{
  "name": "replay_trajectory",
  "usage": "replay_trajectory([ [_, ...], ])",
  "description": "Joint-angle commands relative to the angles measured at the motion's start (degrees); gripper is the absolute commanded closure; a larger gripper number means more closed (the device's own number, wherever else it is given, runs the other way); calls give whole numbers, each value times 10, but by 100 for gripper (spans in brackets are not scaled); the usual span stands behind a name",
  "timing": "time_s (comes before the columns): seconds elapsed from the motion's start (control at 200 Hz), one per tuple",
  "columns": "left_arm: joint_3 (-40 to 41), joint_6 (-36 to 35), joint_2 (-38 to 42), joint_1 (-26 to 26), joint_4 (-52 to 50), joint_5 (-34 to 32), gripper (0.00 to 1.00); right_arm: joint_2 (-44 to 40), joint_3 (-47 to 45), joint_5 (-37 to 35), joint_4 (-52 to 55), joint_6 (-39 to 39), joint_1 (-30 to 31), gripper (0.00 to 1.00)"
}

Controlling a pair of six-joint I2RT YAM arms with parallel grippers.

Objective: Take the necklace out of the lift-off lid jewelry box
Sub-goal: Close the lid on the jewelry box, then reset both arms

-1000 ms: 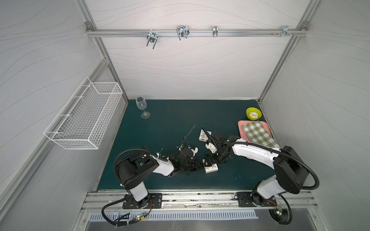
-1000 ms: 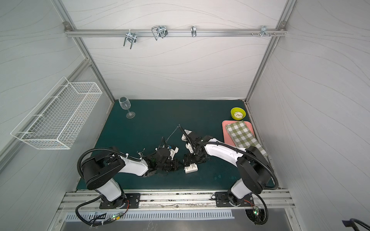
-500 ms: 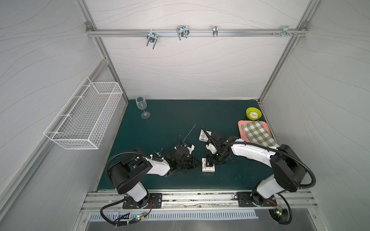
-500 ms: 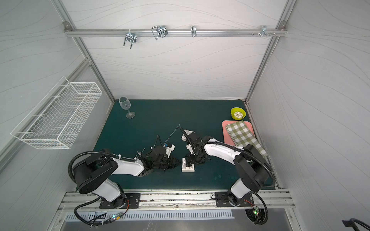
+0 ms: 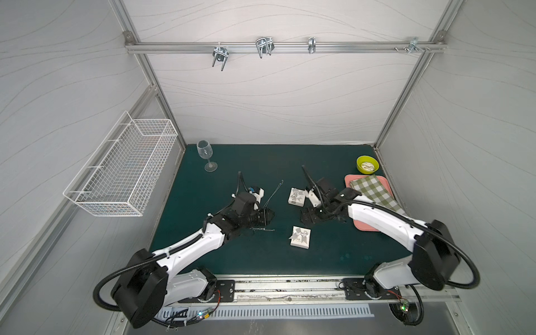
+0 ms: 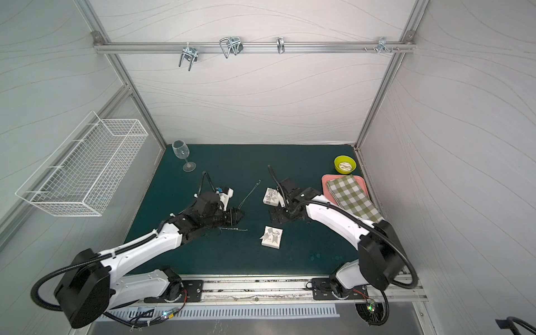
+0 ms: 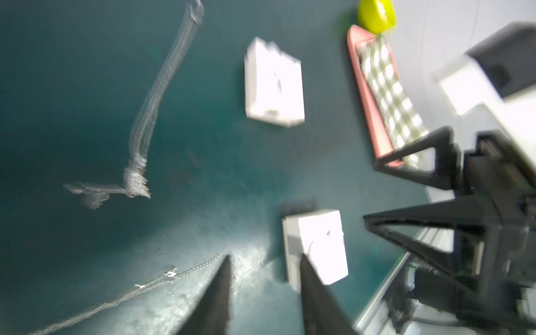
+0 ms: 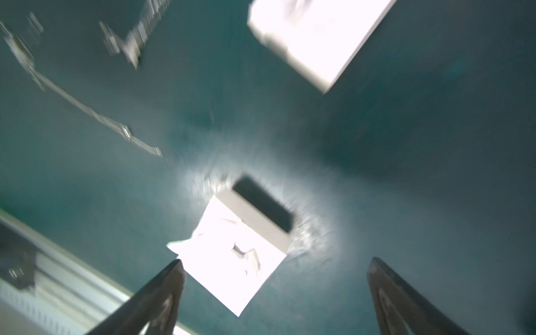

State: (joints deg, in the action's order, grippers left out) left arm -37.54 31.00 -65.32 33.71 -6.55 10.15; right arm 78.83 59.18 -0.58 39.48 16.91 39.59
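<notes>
**Top views show the necklace out on the bench, both hands empty**

In both top views the thin silver chain necklace (image 5: 262, 229) (image 6: 233, 229) lies bare on the dark green bench (image 5: 255, 171), just in front of the left hand (image 5: 269, 216). A second thin silver stretch (image 5: 274, 193) runs away from that hand toward the back. Whether the two stretches join under the hand I cannot tell. There are two white cardboard jewelry-box squares, each printed with a grey bow. The rear square sits beside the right arm's wrist, and the front square lies nearer the rail. Whether they are two separate boxes or the lid and base of one, and in that case which is the lid, I cannot tell. The right hand (image 5: 307, 219) hovers low between them. A clear wine glass (image 5: 206, 155), a lime bowl (image 5: 367, 164), a pink tray (image 5: 349, 181) carrying a green checked cloth (image 5: 374, 191), and a white wire basket (image 5: 124, 171) stand well apart.

In the left wrist view, which is blurred, the left hand (image 7: 264, 256) is partly spread with only bare bench between its fingers (image 7: 220, 293). The chain (image 7: 150, 282) lies beside it, untouched, and the front square sits past one fingertip.

In the right wrist view, also blurred, the right hand (image 8: 275, 261) is spread wide and grips nothing. The front square lies on the bench just beyond its fingertips, and the chain (image 8: 87, 110) is off to one side.
</notes>
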Motion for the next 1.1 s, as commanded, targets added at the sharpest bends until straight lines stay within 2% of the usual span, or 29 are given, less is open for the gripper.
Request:
replay_trajectory([
  [0.0,-57,-122,27,-33,-125,-120,38,-76,3,-90,-1,-58,-47,1],
  [0.09,-79,-173,24,-74,-130,-166,16,-140,-44,-104,-78,-72,-114,1],
  [0.235,-88,-218,8,-140,-87,-221,1,-225,-170,-93,-253,-118,-219,1],
  [0.37,-40,-300,-7,-160,39,-268,1,-267,-297,-52,-415,-186,-271,1],
  [0.47,-1,-338,-30,-175,132,-315,1,-266,-349,-39,-477,-184,-310,1],
  [0.535,27,-356,-48,-195,197,-304,1,-259,-379,-29,-530,-170,-334,1],
  [0.6,41,-325,-68,-229,229,-273,1,-246,-411,-14,-601,-163,-354,1],
  [0.66,53,-310,-80,-253,248,-248,1,-226,-434,1,-665,-160,-369,1],
  [0.8,109,-303,-103,-282,380,-232,1,-159,-476,28,-806,-159,-391,1],
  [0.87,122,-306,-122,-289,415,-233,1,-115,-485,41,-872,-156,-395,1],
  [0.94,137,-325,-145,-289,470,-229,1,-85,-484,70,-911,-153,-396,1],
  [0.995,137,-340,-149,-289,477,-220,2,-54,-478,83,-941,-153,-396,1],
  [1.095,158,-346,-174,-293,552,-226,2,15,-460,62,-983,-144,-396,1],
])
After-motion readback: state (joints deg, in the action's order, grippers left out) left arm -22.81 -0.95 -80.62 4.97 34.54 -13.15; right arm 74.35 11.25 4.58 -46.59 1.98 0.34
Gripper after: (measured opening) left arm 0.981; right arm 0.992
